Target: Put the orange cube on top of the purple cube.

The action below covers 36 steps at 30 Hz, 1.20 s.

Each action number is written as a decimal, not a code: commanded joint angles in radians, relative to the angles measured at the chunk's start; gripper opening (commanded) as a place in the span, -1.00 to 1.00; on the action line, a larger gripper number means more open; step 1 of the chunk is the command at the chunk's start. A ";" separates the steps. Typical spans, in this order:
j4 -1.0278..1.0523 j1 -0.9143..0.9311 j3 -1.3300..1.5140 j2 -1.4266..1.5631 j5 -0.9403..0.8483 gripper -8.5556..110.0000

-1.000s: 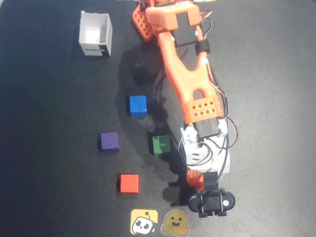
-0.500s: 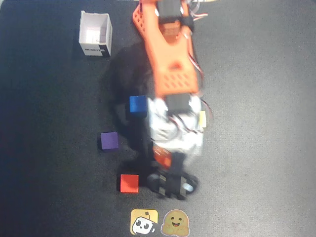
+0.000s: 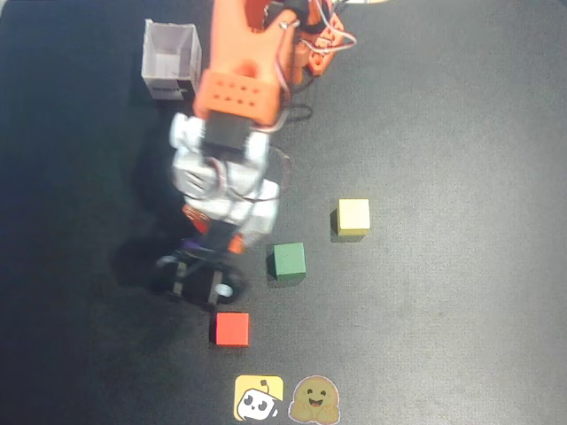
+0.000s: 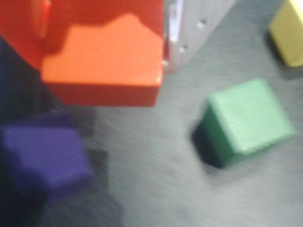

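Even, moderate light on the dark worktop (image 3: 461,106); short soft shadows left of cubes; wrist view blurred throughout, overhead view mildly soft.

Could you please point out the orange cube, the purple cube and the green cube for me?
orange cube (image 4: 106,61): wrist view, on its lit top face.
purple cube (image 4: 45,156): wrist view, on its top face.
green cube (image 3: 289,259): overhead view, on its top face.

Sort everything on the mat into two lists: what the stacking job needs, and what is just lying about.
Needed for the job:
- orange cube, held in the gripper
- purple cube, on the mat below it in the wrist view

Just lying about:
- green cube
- yellow cube
- red cube
- white open box
- two stickers
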 commanded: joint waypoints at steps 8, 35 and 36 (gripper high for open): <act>0.021 0.107 0.017 0.052 0.071 -0.71; -0.037 0.106 0.003 -0.046 -0.374 -0.71; -0.037 0.107 0.003 -0.052 -0.364 -0.71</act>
